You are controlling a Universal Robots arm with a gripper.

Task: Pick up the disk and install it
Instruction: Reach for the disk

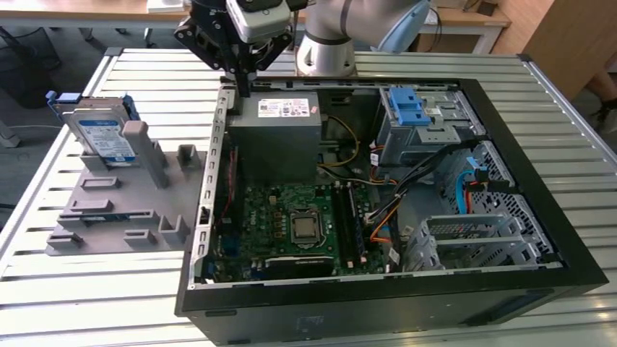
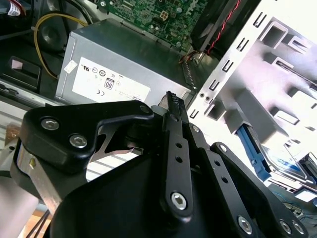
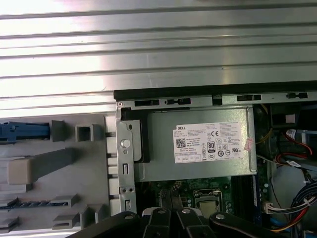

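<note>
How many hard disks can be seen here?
1: the disk is propped on edge in the grey rack, to the exterior view's left of the computer case. Others may hide inside it.

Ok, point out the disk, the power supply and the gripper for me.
disk (image 1: 104,139): exterior view, on its white-and-blue label.
power supply (image 3: 208,144): first wrist view, on its white sticker.
gripper (image 1: 241,87): exterior view, at the tips of its closed fingers.
</note>
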